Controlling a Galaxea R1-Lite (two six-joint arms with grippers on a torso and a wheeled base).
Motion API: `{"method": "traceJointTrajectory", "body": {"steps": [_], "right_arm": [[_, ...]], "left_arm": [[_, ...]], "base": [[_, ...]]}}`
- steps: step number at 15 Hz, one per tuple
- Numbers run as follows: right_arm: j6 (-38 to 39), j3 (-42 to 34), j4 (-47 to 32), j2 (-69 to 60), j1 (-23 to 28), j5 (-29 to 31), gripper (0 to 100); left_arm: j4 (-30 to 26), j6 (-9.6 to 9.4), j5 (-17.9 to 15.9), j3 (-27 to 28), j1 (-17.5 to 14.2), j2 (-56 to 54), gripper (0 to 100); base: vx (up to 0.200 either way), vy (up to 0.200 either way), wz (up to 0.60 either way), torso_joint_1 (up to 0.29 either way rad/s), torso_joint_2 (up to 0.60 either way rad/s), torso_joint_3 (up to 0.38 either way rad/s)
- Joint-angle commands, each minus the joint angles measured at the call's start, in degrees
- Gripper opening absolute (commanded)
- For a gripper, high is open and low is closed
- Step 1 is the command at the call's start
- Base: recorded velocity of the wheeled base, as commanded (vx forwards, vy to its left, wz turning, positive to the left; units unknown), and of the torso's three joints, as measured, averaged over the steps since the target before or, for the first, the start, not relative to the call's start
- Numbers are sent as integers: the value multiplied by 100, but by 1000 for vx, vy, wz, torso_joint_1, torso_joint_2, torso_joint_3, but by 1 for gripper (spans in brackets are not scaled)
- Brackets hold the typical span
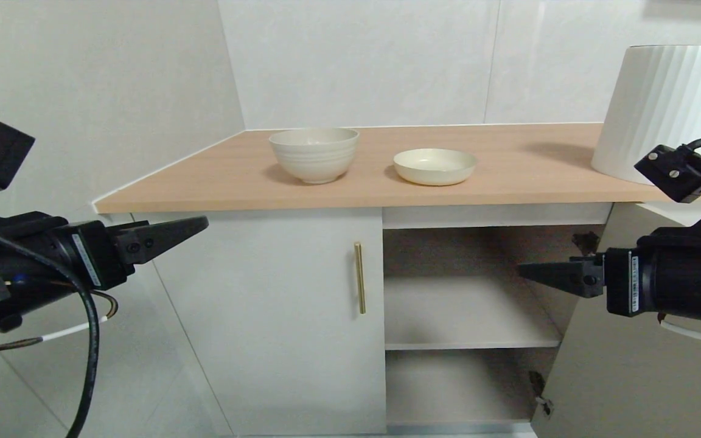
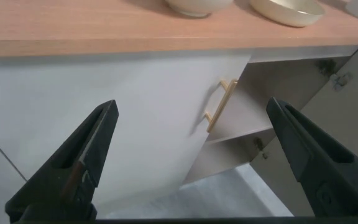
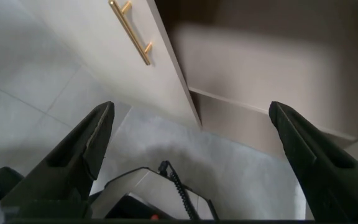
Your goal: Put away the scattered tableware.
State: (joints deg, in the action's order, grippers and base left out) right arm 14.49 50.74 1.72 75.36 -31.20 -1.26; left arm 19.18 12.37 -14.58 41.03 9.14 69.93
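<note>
A white cabinet [image 1: 265,340] fills the corner of a tiled room, its left door shut and its right door [image 1: 618,377] swung wide; that opening looks made ready for stowing, and the shelf [image 1: 460,316] inside offers room for both pieces of tableware. Above it runs the wooden bench [image 1: 509,176], which carries the task's things at its middle and a ribbed white cylinder [image 1: 661,109] at its right end. The two arms hang level before the cabinet front, slightly below the bench top and well apart. The left hand [image 2: 191,109] faces the shut door and the right hand [image 3: 191,109] points toward the open compartment; both are released, fingers spread wide, grasping nothing, a likely pose for a robot about to reach up. The bowl [image 1: 314,154], deep, ribbed and pale, stands upright on the bench toward the left; its inside is mostly hidden by the rim, so its contents cannot be told. Near it on the right, not touching, sits the dish [image 1: 434,166], shallow and cream, with nothing visible in it. A slim brass handle [image 1: 359,277] runs upright along the shut door's edge.
</note>
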Motion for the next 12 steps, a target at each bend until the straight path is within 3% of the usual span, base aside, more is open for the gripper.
{"method": "traceJointTrajectory", "body": {"steps": [1, 5, 12], "right_arm": [[-70, -11, 4, 101, 8, 20, 100], [-122, -38, 30, 233, 70, 29, 100], [-122, -55, 39, 365, 79, 29, 100]], "left_arm": [[7, 2, -1, 1, 0, 21, 100], [7, 2, -1, -8, 0, 83, 100], [16, 2, 8, -16, 0, 241, 100]], "base": [[0, 0, 0, 32, -129, -85], [0, 0, 0, 68, -262, -266], [0, 0, 0, 175, -511, -288]]}}
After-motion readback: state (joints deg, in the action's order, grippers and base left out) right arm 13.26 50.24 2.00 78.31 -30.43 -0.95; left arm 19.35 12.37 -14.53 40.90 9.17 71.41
